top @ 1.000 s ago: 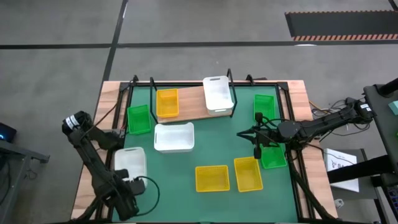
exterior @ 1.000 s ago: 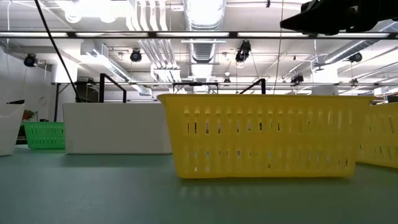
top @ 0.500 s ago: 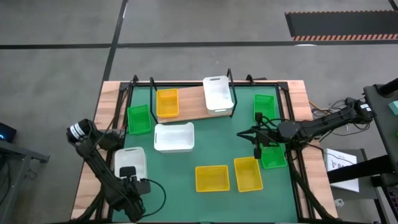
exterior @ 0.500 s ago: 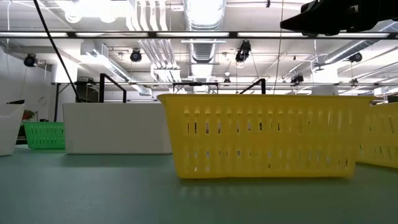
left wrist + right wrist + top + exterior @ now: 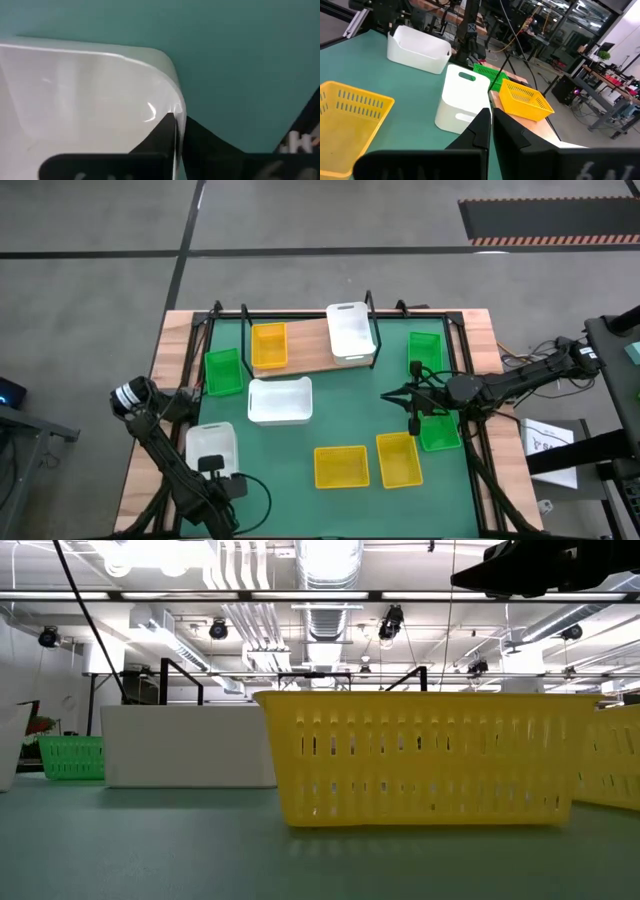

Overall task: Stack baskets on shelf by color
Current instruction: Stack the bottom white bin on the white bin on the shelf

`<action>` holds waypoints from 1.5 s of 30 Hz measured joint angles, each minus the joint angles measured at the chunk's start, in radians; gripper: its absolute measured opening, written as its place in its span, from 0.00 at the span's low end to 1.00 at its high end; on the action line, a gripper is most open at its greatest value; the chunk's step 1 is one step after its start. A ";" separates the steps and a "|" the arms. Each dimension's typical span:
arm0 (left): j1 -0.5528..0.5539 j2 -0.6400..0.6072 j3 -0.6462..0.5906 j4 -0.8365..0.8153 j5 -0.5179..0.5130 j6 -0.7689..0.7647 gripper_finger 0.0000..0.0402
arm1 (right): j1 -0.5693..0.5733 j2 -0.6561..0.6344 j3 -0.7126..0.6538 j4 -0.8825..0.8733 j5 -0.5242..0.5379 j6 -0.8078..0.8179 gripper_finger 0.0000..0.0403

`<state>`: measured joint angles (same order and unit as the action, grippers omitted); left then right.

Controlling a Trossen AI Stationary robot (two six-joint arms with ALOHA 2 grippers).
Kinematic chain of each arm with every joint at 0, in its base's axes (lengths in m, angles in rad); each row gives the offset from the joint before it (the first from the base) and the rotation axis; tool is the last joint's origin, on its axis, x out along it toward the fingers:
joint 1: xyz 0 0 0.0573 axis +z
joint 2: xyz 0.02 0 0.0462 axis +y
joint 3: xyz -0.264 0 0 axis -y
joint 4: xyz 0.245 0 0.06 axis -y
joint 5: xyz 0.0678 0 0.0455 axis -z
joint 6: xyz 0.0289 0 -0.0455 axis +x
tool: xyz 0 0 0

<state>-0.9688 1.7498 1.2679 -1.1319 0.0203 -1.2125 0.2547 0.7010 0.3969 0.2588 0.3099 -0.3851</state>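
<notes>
A white basket (image 5: 210, 445) sits on the green mat (image 5: 350, 420) at the near left, with my left gripper (image 5: 210, 466) shut on its near wall. My right gripper (image 5: 413, 420) hovers shut over the mat at the right, between two green baskets (image 5: 425, 352) (image 5: 440, 432), holding nothing. At the far edge the wooden shelf (image 5: 308, 350) carries a yellow basket (image 5: 268, 345) and a white basket (image 5: 350, 332). On the mat rest another white basket (image 5: 280, 400), a green basket (image 5: 222, 370) and two yellow baskets (image 5: 341, 466) (image 5: 398, 459). My left gripper pinches the white basket's near wall (image 5: 178, 112) close to a rounded corner. One finger (image 5: 162, 137) is inside the basket and the other (image 5: 202, 142) is outside. The fingers come from above, pointing down. The basket's bottom is on the mat.
The shelf's black wire frame (image 5: 372, 315) stands up at the far edge. Bare mat lies in the middle between the white basket and my right gripper. In the low view a yellow basket (image 5: 420, 755) fills the foreground.
My left gripper has sunk onto the near-left white basket's near wall, and its arm has swung a little to the right. The basket has shifted slightly toward the near edge.
</notes>
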 joint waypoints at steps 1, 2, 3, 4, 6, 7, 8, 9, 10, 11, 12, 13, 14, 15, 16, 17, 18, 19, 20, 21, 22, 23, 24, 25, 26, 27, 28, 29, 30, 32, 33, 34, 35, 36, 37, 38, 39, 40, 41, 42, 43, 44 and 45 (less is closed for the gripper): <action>0.000 0.001 0.006 0.000 -0.001 -0.016 0.01 | 0.000 0.000 0.000 -0.001 0.000 0.000 0.03; 0.000 0.002 0.011 0.003 -0.001 -0.033 0.00 | 0.000 0.000 0.000 0.000 0.000 0.000 0.03; 0.000 0.003 0.018 0.007 0.000 -0.044 0.00 | 0.000 0.000 0.000 -0.001 0.000 0.002 0.03; 0.000 0.003 0.029 0.006 0.004 -0.059 0.00 | 0.000 0.000 0.000 0.000 0.000 0.006 0.03; 0.003 0.003 0.063 0.006 0.006 -0.066 0.00 | 0.000 0.000 0.000 -0.001 0.000 0.018 0.03; 0.006 0.003 0.084 0.008 0.008 -0.066 0.00 | 0.000 0.000 0.000 -0.001 0.000 0.022 0.03; 0.010 0.002 0.105 0.007 0.008 -0.070 0.00 | 0.000 0.000 0.000 -0.003 0.000 0.028 0.03; 0.016 0.002 0.129 0.004 0.009 -0.078 0.00 | 0.000 0.000 0.000 -0.008 0.000 0.034 0.03; 0.024 0.002 0.154 0.003 0.011 -0.092 0.00 | 0.000 0.000 0.000 -0.017 0.000 0.039 0.03; 0.032 0.002 0.178 0.003 0.011 -0.106 0.00 | 0.000 0.000 0.000 -0.028 0.000 0.047 0.03; 0.040 0.002 0.205 0.000 0.011 -0.117 0.00 | 0.000 0.000 0.000 -0.036 0.000 0.052 0.03; 0.048 0.002 0.232 -0.001 0.011 -0.130 0.00 | 0.000 0.000 0.000 -0.041 0.000 0.058 0.03; 0.056 0.002 0.258 0.000 0.010 -0.144 0.00 | 0.000 0.000 0.000 -0.044 0.000 0.062 0.03; 0.065 0.002 0.285 -0.001 0.010 -0.158 0.00 | 0.001 -0.001 0.000 -0.045 0.000 0.067 0.03; 0.075 0.002 0.311 -0.002 0.010 -0.172 0.00 | 0.001 -0.004 0.000 -0.046 0.000 0.072 0.03; 0.083 0.002 0.337 -0.001 0.011 -0.189 0.00 | 0.001 -0.006 0.000 -0.046 -0.001 0.072 0.03; 0.093 0.002 0.363 -0.001 0.011 -0.204 0.00 | 0.001 -0.008 0.000 -0.045 -0.003 0.072 0.03; 0.101 0.002 0.389 -0.001 0.010 -0.217 0.00 | 0.002 -0.011 0.000 -0.046 -0.003 0.072 0.03; 0.110 0.002 0.412 0.001 0.010 -0.224 0.00 | 0.003 -0.015 0.000 -0.049 -0.003 0.072 0.03; 0.119 0.001 0.435 0.000 0.010 -0.229 0.00 | 0.003 -0.019 0.000 -0.050 -0.004 0.072 0.03; 0.128 0.001 0.457 0.001 0.010 -0.230 0.00 | 0.003 -0.025 0.000 -0.053 -0.004 0.072 0.03; 0.138 0.001 0.476 0.003 0.010 -0.230 0.00 | 0.003 -0.034 0.000 -0.066 -0.004 0.072 0.03; 0.149 0.001 0.499 0.002 0.010 -0.230 0.00 | 0.003 -0.044 0.000 -0.085 -0.004 0.072 0.03; 0.161 0.001 0.520 0.005 0.010 -0.229 0.00 | 0.003 -0.055 0.000 -0.102 -0.004 0.076 0.03; 0.173 0.001 0.538 0.011 0.010 -0.224 0.00 | 0.003 -0.068 0.000 -0.122 -0.004 0.082 0.03; 0.188 0.001 0.554 0.022 0.010 -0.217 0.00 | 0.003 -0.083 0.000 -0.145 -0.004 0.091 0.03; 0.203 0.000 0.570 0.037 0.008 -0.199 0.00 | 0.003 -0.099 0.000 -0.166 -0.004 0.100 0.03; 0.217 0.000 0.584 0.056 0.004 -0.165 0.00 | 0.003 -0.114 0.000 -0.182 -0.004 0.107 0.03; 0.231 0.000 0.595 0.077 -0.002 -0.126 0.00 | 0.003 -0.129 0.000 -0.197 -0.004 0.112 0.03; 0.265 0.000 0.610 0.132 -0.012 -0.022 0.00 | 0.003 -0.160 0.000 -0.229 -0.004 0.125 0.03; 0.285 0.000 0.616 0.162 -0.017 0.030 0.00 | 0.003 -0.173 0.000 -0.239 -0.004 0.126 0.03; 0.305 0.000 0.623 0.181 -0.022 0.079 0.00 | 0.003 -0.186 0.000 -0.250 -0.004 0.127 0.03; 0.329 0.000 0.633 0.193 -0.024 0.126 0.00 | 0.003 -0.196 0.000 -0.261 -0.004 0.130 0.03; 0.356 0.000 0.642 0.205 -0.025 0.170 0.00 | 0.003 -0.205 0.000 -0.268 -0.004 0.136 0.03; 0.381 0.000 0.650 0.220 -0.027 0.212 0.00 | 0.003 -0.213 0.000 -0.272 -0.004 0.140 0.03; 0.408 0.000 0.657 0.230 -0.028 0.256 0.00 | 0.003 -0.219 0.000 -0.275 -0.004 0.140 0.03; 0.433 0.000 0.664 0.234 -0.028 0.301 0.00 | 0.003 -0.223 0.000 -0.280 -0.005 0.140 0.03; 0.457 0.000 0.674 0.232 -0.028 0.348 0.00 | 0.003 -0.224 0.000 -0.285 -0.006 0.141 0.03; 0.482 0.000 0.684 0.231 -0.028 0.395 0.00 | 0.003 -0.223 0.000 -0.288 -0.006 0.141 0.03; 0.507 0.000 0.697 0.231 -0.028 0.437 0.00 | 0.003 -0.223 0.000 -0.291 -0.006 0.140 0.03; 0.531 0.000 0.712 0.230 -0.028 0.476 0.00 | 0.003 -0.223 0.000 -0.293 -0.006 0.140 0.03; 0.556 0.000 0.730 0.228 -0.028 0.510 0.00 | 0.003 -0.223 0.000 -0.293 -0.006 0.140 0.03; 0.581 0.000 0.750 0.221 -0.029 0.546 0.00 | 0.003 -0.223 0.000 -0.293 -0.006 0.138 0.03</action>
<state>-0.3874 1.7496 2.0175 -0.9113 -0.0084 -0.6665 0.2573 0.4782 0.3969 -0.0338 0.3035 -0.2471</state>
